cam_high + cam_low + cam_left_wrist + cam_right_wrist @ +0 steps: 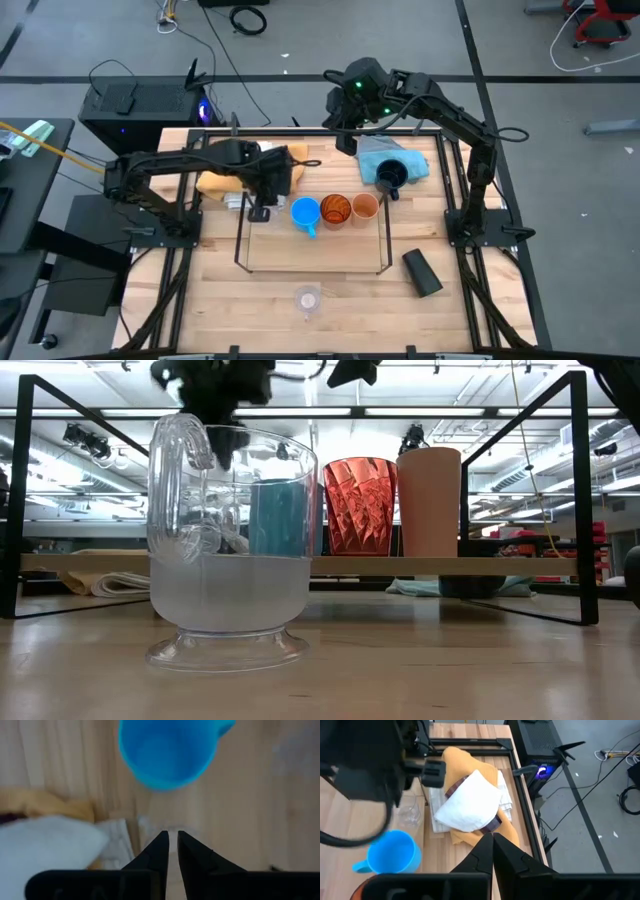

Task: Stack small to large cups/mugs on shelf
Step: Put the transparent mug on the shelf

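Note:
The light-blue mug (305, 213), the amber-orange tumbler (335, 210) and the small orange cup (365, 207) stand upright in a row at the far side of the black wire shelf (240, 262). The navy mug (391, 176) sits on a blue cloth (410, 158). The black cup (422, 272) lies on its side at the right. A clear cup (307, 298) stands near the front edge. My left gripper (260, 212) is slightly open and empty, just left of the light-blue mug (167, 752). My right gripper (345, 145) is shut and empty, high over the far edge. The purple tumbler is out of view.
A yellow cloth (215, 182) with a white cloth (470, 802) on it lies at the far left. Another clear cup (411, 812) stands beside them, near my left gripper. The black frame posts (455, 170) run along the table's sides.

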Controlling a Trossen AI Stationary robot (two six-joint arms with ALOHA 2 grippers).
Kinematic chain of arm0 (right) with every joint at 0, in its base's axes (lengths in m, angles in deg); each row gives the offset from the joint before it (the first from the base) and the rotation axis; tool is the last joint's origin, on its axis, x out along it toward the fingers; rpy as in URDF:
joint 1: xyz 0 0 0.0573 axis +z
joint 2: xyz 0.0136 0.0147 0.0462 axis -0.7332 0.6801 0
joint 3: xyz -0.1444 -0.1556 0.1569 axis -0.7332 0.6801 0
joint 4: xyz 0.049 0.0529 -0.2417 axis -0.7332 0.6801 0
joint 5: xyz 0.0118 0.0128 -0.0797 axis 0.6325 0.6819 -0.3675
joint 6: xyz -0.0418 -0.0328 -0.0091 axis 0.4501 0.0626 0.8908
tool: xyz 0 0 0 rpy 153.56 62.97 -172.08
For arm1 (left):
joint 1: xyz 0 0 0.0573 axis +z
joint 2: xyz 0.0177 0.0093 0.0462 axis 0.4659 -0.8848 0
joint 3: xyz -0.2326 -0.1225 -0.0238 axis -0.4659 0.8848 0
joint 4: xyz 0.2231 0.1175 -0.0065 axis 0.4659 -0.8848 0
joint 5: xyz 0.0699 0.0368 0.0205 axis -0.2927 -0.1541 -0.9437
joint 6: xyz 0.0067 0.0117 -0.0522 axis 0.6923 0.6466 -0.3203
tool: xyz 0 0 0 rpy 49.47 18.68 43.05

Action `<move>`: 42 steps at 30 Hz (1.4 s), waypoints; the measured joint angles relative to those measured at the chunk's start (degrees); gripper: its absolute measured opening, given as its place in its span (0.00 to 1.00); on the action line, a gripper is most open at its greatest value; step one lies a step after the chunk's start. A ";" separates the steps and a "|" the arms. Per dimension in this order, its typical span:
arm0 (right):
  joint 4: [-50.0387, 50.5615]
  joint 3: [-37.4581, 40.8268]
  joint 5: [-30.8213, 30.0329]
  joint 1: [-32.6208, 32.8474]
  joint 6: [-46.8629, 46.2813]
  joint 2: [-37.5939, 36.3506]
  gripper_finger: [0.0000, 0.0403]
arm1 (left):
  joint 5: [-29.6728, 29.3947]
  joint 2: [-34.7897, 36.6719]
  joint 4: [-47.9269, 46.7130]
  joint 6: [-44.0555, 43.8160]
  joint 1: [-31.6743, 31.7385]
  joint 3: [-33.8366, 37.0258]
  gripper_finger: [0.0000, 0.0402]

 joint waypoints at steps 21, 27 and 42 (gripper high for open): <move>3.78 -0.04 0.02 -4.35 2.49 -2.56 0.04 | -1.64 -1.41 10.44 -29.96 -19.63 -7.77 0.05; 6.90 -0.04 0.05 -6.41 2.55 -4.22 0.04 | -3.88 -7.53 14.01 -36.18 -25.88 -7.73 0.04; 13.31 -0.04 0.14 1.05 -10.05 -10.04 0.04 | -7.38 -13.79 17.34 -43.99 -28.27 -7.67 0.02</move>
